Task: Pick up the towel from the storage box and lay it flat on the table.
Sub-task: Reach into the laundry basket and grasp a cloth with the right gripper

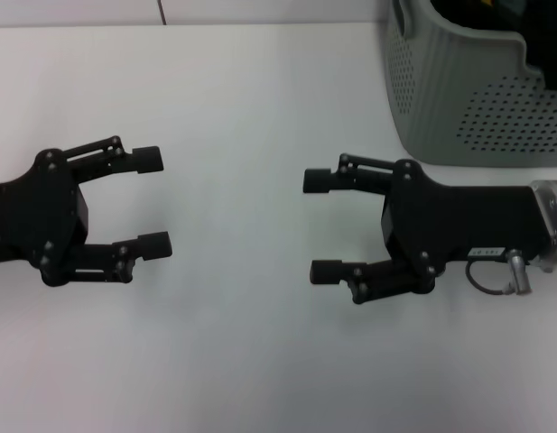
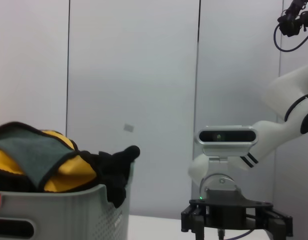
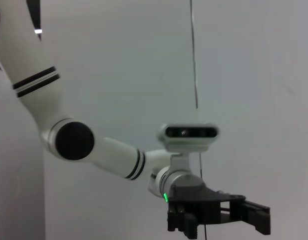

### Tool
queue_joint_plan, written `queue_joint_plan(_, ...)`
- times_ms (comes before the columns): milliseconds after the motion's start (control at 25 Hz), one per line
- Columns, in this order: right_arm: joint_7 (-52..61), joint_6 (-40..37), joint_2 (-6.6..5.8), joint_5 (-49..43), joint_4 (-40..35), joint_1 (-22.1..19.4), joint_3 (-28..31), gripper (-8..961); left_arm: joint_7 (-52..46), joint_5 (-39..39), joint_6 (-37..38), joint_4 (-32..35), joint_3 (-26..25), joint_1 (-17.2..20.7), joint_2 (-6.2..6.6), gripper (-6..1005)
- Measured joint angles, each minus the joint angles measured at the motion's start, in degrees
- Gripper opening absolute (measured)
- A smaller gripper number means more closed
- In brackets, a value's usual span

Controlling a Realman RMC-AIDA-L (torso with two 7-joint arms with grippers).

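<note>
The towel [image 2: 41, 160] lies bunched in the storage box [image 2: 64, 212], its yellow and grey-green faces and black border rising above the rim. In the head view the storage box [image 1: 459, 90] stands at the table's far right corner, with only dark contents showing inside. My left gripper [image 1: 153, 202] hovers open and empty over the left of the table [image 1: 251, 90]. My right gripper [image 1: 320, 225] is open and empty too, facing the left one across the middle, just in front of the box. The left wrist view shows the right gripper [image 2: 236, 222] beside the box.
Bare white tabletop lies between and around the two grippers. Pale wall panels stand behind the table. The right wrist view shows the left arm [image 3: 94, 150] and left gripper [image 3: 218, 215] in front of the wall.
</note>
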Motion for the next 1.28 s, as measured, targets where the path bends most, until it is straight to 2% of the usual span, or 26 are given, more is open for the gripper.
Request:
queue_joint_plan(120, 0.0, -0.2, -0.16, -0.7, -0.4, -0.3, 1.2, 862, 2.7, 0.1, 0.0, -1.7, -1.0, 0.6, -0.34, 875)
queue_joint_plan(440, 0.6, -0.2, -0.43, -0.8, -0.8, 0.1, 1.7, 858, 2.3, 0.2, -0.4, -1.9, -1.1, 0.8, -0.45, 874)
queue_joint_plan(560, 3.7, 0.0, -0.59, -0.9, -1.5, 0.0, 4.1, 857, 1.8, 0.0, -1.1, -1.9, -1.6, 0.6, -0.50, 874)
queue_joint_plan(600, 5.8, 0.0, -1.05, -1.0, -2.4, 0.0, 5.5, 856, 1.4, -0.1, -1.2, -1.9, -2.1, 0.6, -0.52, 874)
queue_joint_plan(680, 11.4, -1.2, -3.14, -1.2, -6.8, -1.0, 8.6, 855, 0.1, -0.2, -1.5, -1.9, -4.6, 0.3, -0.59, 874)
queue_joint_plan(720, 14.1, -2.4, -4.82, -1.3, -10.6, -2.1, 10.9, 855, -0.4, -0.2, -1.6, -1.9, -6.0, 0.2, -0.67, 874)
queue_joint_plan(800, 18.5, -2.3, -7.18, -2.5, -19.1, -4.6, 17.2, 854, -0.9, -0.2, -2.3, -1.9, -8.2, 0.1, -0.80, 874)
queue_joint_plan(840, 20.8, -1.0, -7.73, -3.8, -23.0, -5.8, 20.5, 853, -1.0, -0.2, -2.8, -1.9, -8.9, 0.0, -0.91, 874)
queue_joint_plan(880, 24.2, 1.5, -8.31, -6.3, -28.9, -7.3, 25.9, 853, -1.0, -0.2, -3.1, -1.9, -9.2, 0.0, -1.02, 874)
queue_joint_plan(920, 27.9, 4.5, -8.31, -9.3, -34.0, -8.5, 31.1, 838, -0.9, -0.2, -3.4, -1.8, -9.5, -0.1, -1.19, 874)
queue_joint_plan(1040, 40.3, 13.2, -6.63, -26.1, -48.4, -10.0, 46.0, 794, -0.4, 0.1, -3.9, -1.7, -9.8, -0.2, -1.81, 873)
queue_joint_plan(1120, 50.5, 16.8, -5.83, -40.2, -56.2, -9.1, 53.0, 765, -0.2, 0.2, -4.9, -1.9, -9.9, -0.2, -2.44, 873)
queue_joint_plan(1200, 61.7, 18.0, -5.64, -54.7, -62.8, -6.6, 58.2, 735, 0.1, 0.2, -5.8, -1.9, -9.9, 0.3, -3.14, 873)
queue_joint_plan(1280, 70.6, 17.3, -5.82, -65.6, -66.7, -3.6, 61.0, 706, 0.9, 0.3, -6.3, -2.3, -9.9, 1.1, -3.75, 873)
